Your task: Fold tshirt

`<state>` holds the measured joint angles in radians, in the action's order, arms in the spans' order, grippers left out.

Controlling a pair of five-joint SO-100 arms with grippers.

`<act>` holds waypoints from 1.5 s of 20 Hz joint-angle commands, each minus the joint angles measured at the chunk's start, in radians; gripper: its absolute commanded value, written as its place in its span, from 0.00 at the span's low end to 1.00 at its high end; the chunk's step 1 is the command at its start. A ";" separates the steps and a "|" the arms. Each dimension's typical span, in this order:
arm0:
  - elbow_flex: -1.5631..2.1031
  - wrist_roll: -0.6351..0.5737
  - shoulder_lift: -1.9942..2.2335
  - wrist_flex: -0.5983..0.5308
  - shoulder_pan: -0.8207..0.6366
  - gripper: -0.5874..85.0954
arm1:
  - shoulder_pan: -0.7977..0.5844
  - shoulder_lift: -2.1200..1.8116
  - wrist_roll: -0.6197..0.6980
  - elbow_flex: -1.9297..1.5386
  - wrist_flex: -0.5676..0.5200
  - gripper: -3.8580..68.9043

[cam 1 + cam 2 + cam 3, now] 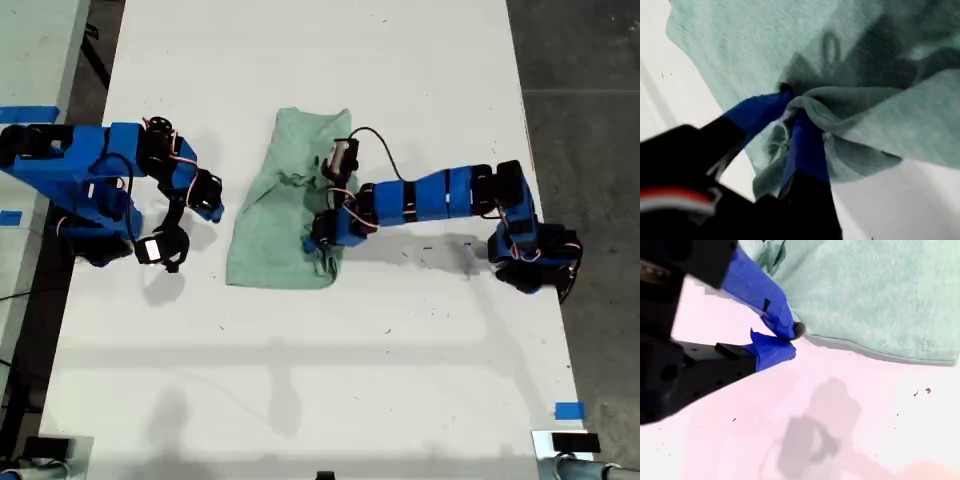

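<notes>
The pale mint-green tshirt [275, 205] lies on the white table [420, 380] as a long, rumpled strip. It narrows toward the far end. My first gripper [325, 243] reaches in from the exterior view's right. In the first wrist view my first gripper [792, 102] is shut on a bunched fold of the tshirt [740, 40] at its edge. My second gripper [208, 200] sits at the exterior view's left, a short way off the cloth. The second wrist view shows my second gripper [791, 340] shut on nothing, just beside the hem of the tshirt [865, 290].
Blue tape marks [568, 410] sit near the table's front corner at the exterior view's right. A cable [385, 150] loops over the first arm. Dark floor [585, 120] borders the table on the exterior view's right.
</notes>
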<state>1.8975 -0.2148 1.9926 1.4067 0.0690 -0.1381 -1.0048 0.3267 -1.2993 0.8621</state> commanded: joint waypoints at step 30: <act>0.310 -0.032 -0.291 -0.561 -0.138 0.13 | 0.081 -0.882 0.012 -0.291 0.557 0.40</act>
<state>2.2319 -0.2362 1.7288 0.8820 -0.0445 -0.0690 -1.8086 0.3405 -1.5938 1.4542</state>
